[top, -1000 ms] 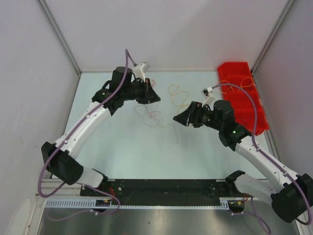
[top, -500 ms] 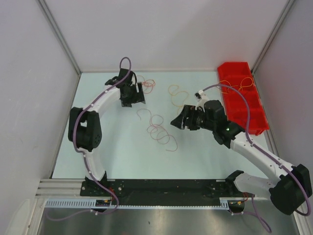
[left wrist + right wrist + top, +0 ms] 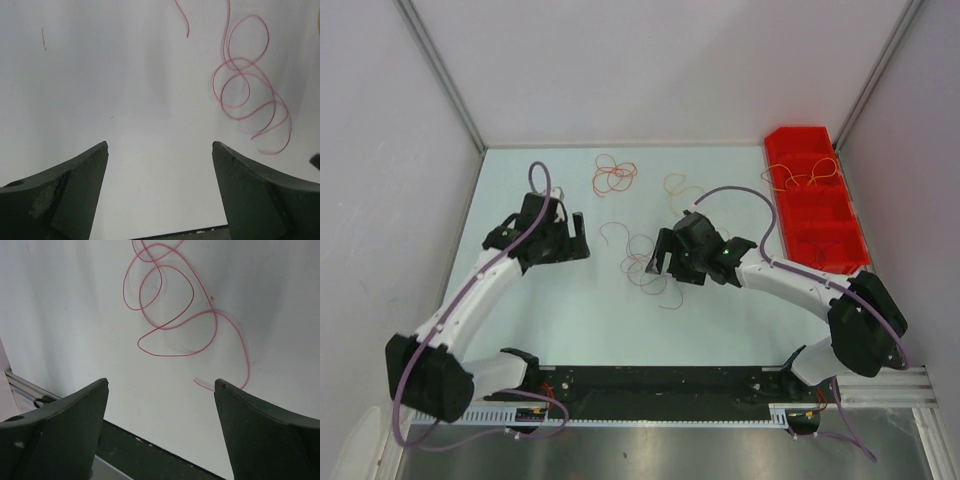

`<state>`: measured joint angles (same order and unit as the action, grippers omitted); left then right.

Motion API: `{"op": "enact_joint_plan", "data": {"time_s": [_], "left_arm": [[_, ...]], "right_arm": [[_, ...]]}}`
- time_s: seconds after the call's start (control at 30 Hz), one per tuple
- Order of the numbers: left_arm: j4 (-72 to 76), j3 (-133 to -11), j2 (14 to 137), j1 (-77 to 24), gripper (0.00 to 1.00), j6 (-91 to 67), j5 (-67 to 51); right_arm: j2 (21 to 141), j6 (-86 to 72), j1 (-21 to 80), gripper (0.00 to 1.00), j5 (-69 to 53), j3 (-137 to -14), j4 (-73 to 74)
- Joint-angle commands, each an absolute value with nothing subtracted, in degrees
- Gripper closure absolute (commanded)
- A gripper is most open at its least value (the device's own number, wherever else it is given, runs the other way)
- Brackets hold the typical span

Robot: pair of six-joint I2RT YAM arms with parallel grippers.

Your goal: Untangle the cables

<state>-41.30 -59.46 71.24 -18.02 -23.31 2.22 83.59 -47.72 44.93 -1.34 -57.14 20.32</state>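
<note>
A pinkish-red cable (image 3: 665, 288) lies in loose loops mid-table. My right gripper (image 3: 651, 255) hangs right beside it, open and empty; in the right wrist view the loops (image 3: 165, 305) lie just ahead of the gripper (image 3: 161, 383). My left gripper (image 3: 582, 238) is open and empty too, left of that cable, whose loops (image 3: 247, 85) show at the upper right, well ahead of the gripper (image 3: 160, 145). A red-orange cable (image 3: 613, 176) sits coiled alone at the back. An orange-yellow cable (image 3: 678, 190) lies behind the right wrist.
A red bin (image 3: 817, 225) stands against the right wall with yellow cables (image 3: 800, 175) in its far end. Grey walls close off the left, back and right. The black base rail (image 3: 650, 385) runs along the near edge.
My left gripper opened, left the red-orange cable at the back and drew back to the left. My right gripper swung left, closer to the pinkish-red cable.
</note>
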Motion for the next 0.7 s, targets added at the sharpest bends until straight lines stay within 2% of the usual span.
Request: {"op": "enact_joint_plan", "data": {"time_s": [0.0, 0.2, 0.3, 0.67], "left_arm": [[-40.79, -54.06, 57.87, -19.07, 0.10, -21.10, 0.97], [-38.23, -46.15, 48.88, -19.51, 0.10, -21.79, -1.06], [-36.66, -45.88, 45.80, -20.13, 0.11, -20.57, -2.37], [-35.42, -44.74, 42.98, -20.65, 0.11, -20.04, -3.95]], "right_arm": [[86.04, -62.65, 47.72, 0.08, 5.01, -59.24, 18.90], [87.80, -77.06, 50.27, 0.06, 10.53, -56.08, 10.99], [86.49, -84.87, 50.63, 0.06, 13.70, -48.80, 2.74], [92.28, -93.87, 51.85, 0.09, 17.58, -43.51, -11.59]]}}
